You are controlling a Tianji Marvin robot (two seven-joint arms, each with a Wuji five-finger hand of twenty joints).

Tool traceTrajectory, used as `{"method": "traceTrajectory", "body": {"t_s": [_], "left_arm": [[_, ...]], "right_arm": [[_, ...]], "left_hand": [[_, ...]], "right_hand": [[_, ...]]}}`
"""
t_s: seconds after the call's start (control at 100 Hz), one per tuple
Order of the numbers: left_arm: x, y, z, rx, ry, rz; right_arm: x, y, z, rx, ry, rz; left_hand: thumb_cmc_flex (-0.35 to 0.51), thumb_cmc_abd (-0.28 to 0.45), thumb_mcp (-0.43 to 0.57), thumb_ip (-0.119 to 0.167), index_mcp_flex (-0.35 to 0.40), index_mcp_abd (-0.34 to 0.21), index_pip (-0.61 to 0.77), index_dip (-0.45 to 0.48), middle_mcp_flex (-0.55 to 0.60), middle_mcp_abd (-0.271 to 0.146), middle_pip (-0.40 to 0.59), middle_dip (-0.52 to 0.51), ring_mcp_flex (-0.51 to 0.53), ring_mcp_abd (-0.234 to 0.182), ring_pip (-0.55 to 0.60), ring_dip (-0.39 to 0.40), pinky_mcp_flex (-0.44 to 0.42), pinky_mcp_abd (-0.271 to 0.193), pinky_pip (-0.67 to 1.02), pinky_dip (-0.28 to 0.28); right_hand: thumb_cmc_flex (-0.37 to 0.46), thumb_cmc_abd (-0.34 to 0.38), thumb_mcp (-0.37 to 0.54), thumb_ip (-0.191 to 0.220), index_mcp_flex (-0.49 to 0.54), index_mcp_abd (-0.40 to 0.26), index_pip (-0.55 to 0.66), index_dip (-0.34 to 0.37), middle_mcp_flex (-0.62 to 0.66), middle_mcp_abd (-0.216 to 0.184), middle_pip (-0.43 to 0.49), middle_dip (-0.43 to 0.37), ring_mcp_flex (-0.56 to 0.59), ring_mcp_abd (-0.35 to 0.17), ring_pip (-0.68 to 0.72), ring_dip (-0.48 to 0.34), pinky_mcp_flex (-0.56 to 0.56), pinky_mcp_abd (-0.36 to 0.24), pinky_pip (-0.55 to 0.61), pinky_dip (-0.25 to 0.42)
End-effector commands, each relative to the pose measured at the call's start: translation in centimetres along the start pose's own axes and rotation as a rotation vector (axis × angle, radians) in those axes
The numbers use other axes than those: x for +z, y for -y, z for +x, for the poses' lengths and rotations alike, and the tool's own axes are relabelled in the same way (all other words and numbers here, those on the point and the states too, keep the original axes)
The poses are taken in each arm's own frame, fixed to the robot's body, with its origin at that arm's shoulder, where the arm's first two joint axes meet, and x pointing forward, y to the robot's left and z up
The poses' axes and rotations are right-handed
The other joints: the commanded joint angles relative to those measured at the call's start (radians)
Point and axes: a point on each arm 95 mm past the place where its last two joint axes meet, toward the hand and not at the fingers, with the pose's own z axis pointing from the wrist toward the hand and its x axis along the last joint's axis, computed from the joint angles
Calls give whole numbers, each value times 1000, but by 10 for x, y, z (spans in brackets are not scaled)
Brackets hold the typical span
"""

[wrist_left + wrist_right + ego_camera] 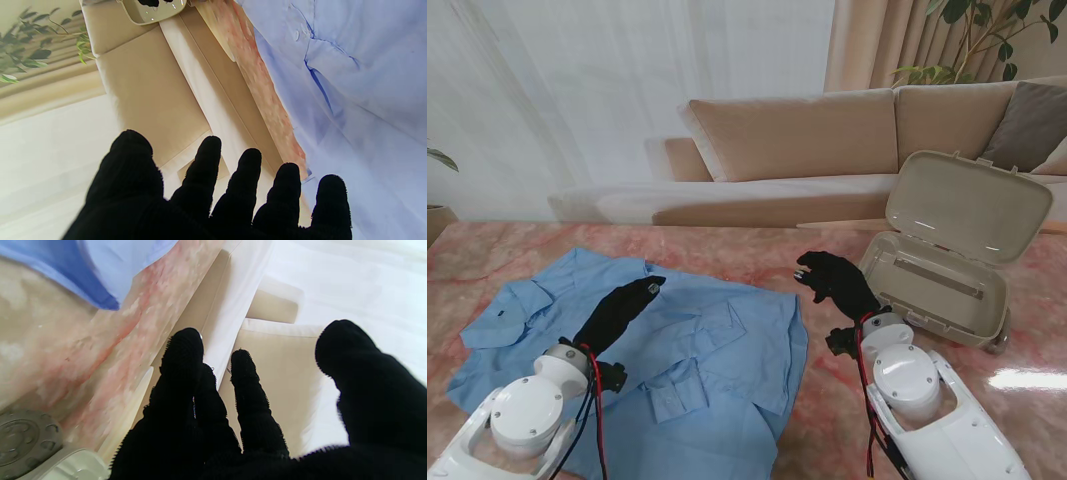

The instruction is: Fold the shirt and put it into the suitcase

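A light blue shirt [657, 350] lies spread and partly rumpled on the marble table [827, 410], on my left half. My left hand [617, 312], in a black glove, hovers over the shirt's middle with fingers straight and apart, holding nothing. In the left wrist view its fingers [206, 186] stand spread, with the shirt [360, 83] beyond them. My right hand [835, 280] floats between the shirt's right edge and the open beige suitcase [947, 285], fingers loosely curled and empty. In the right wrist view the shirt's edge [110, 270] and a suitcase wheel [23, 436] show.
The suitcase lid [967, 205] stands propped open at the far right of the table. A beige sofa [827, 140] runs behind the table's far edge, with a plant [987, 40] behind it. Bare marble lies between shirt and suitcase.
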Motion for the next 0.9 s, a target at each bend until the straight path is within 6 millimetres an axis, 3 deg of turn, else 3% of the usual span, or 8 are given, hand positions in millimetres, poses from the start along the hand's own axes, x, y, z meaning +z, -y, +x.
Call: {"method": "traceTrajectory", "body": {"t_s": [0.0, 0.36, 0.41, 0.51, 0.53, 0.55, 0.58, 0.89], "left_arm": [[-7, 10, -1, 36, 12, 11], [-45, 63, -14, 187, 136, 39], [-50, 68, -17, 199, 155, 49], [-60, 79, -25, 241, 195, 61], [-62, 80, -26, 246, 202, 63], [-63, 82, -28, 250, 210, 65], [-66, 83, -31, 249, 222, 66], [-83, 78, -67, 236, 339, 71]], "right_arm": [[-7, 6, 3, -5, -13, 39], [-18, 42, 11, 47, -37, 208], [-18, 47, 12, 59, -40, 223], [-16, 55, 13, 70, -42, 244], [-15, 57, 13, 72, -41, 247], [-15, 58, 13, 75, -41, 251], [-14, 60, 12, 80, -40, 260], [-16, 76, 0, 114, -15, 342]], "left_hand": [[12, 20, -39, -30, -7, -33, -10, 1, 1, -1, -10, -4, 1, 9, 17, -3, 1, -7, 30, -7], [20, 17, -39, -29, 1, -23, -3, 4, 0, 0, 0, 1, -18, 3, 17, -3, 3, -43, 8, -29], [20, 16, -39, -29, 2, -24, -2, 5, -2, -2, -1, 1, -19, 1, 17, -3, 4, -45, 5, -31], [20, 17, -39, -29, 2, -23, -1, 5, 0, -3, 1, 2, -19, -1, 16, -4, 5, -46, 0, -34], [22, 16, -38, -29, 3, -21, 0, 5, 0, -4, 2, 2, -19, -1, 17, -4, 6, -47, -1, -34], [21, 17, -39, -29, 4, -22, 0, 6, -1, -4, 2, 2, -20, -1, 17, -4, 6, -48, -1, -34], [20, 18, -39, -29, 0, -20, 0, 6, -6, -7, 3, 3, -24, -4, 16, -4, 7, -54, -2, -34], [25, 16, -38, -29, 6, -20, 8, 9, -4, -7, 14, 7, -23, -6, 20, -3, 6, -55, -6, -33]], "right_hand": [[-2, 16, -29, 46, -18, -6, -16, -6, 0, 3, -3, -7, 4, 28, 0, -16, 50, -165, 47, 4], [15, 59, -84, 57, -45, -23, -10, 4, 1, 12, -7, -9, -32, 85, -29, -40, 113, -150, 117, -9], [19, 64, -95, 62, -48, -22, -7, 8, 3, 3, -10, -10, -35, 93, -33, -57, -434, 545, -396, -180], [21, 66, -95, 62, -46, -20, -6, 8, 7, -2, -12, -10, -38, 99, -38, -60, -487, 630, -424, -181], [21, 66, -95, 62, -43, -19, -4, 9, 10, -1, -12, -9, -41, 99, -43, -63, -225, 370, -161, 82], [21, 66, -95, 62, -42, -18, -4, 9, 10, -1, -14, -7, -37, 97, -44, -63, 35, -5, 22, 23], [21, 68, -95, 62, -42, -18, -4, 9, 11, -2, -15, -6, -36, 92, -44, -63, 121, -179, 117, -38], [24, 80, -106, 64, -43, -17, -5, 12, 7, -8, -18, -2, -46, 99, -47, -52, 105, -157, 126, -41]]}}
